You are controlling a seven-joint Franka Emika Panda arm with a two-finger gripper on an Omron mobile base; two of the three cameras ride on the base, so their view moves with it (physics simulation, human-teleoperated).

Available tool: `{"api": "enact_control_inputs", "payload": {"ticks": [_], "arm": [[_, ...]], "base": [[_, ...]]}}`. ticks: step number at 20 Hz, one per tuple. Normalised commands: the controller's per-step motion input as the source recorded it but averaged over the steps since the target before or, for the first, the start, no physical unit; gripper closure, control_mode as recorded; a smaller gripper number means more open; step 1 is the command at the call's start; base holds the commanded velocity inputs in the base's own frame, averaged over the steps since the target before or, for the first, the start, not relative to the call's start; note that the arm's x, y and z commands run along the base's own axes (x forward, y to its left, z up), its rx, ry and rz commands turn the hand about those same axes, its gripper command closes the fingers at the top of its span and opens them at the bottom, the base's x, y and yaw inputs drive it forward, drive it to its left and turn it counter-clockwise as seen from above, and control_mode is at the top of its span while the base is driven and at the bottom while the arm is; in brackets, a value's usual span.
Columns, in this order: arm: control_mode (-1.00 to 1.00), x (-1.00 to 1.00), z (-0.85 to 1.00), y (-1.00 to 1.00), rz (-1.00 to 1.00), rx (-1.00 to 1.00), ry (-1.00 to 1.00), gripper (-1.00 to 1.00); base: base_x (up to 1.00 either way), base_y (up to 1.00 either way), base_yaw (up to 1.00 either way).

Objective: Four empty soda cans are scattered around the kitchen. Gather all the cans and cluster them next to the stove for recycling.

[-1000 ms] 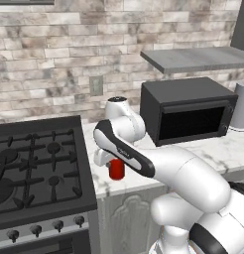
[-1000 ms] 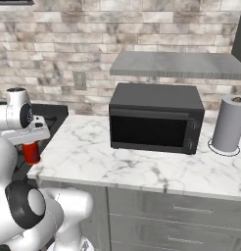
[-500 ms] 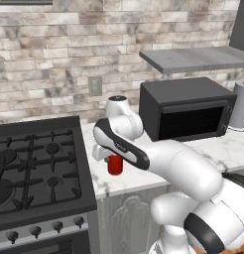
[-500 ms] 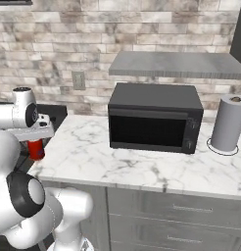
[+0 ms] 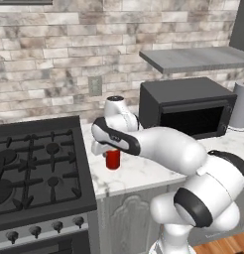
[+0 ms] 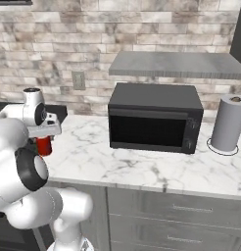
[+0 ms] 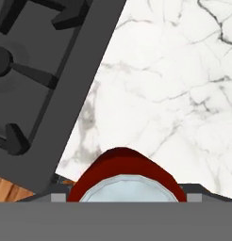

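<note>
Red soda can (image 5: 113, 158) gripped upright in hand (image 5: 110, 149) beside stove (image 5: 34, 163).

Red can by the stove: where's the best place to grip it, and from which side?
Grip the red can around its round side wall, near the upper half, coming straight down from above. It is held upright above the marble counter beside the stove, and the gripper already sits over its silver top. The stove edge is close on one side, so a side approach looks more cramped.
</note>
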Motion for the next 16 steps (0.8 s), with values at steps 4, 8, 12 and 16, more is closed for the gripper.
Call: {"api": "enact_control_inputs", "payload": {"ticks": [4, 8, 12, 16], "arm": [[-1.0, 0.51, -0.23, 0.0, 0.0, -0.01, 0.0, 1.0], [-1.0, 0.51, -0.24, 0.01, 0.0, -0.02, 0.0, 1.0], [-1.0, 0.52, -0.22, 0.0, 0.0, -0.03, 0.0, 1.0], [-1.0, 0.38, -0.24, 0.0, 0.0, -0.04, -0.02, 1.0]], "base": [[0.0, 0.0, 0.0], [0.0, 0.0, 0.0], [0.0, 0.0, 0.0], [0.0, 0.0, 0.0]]}}
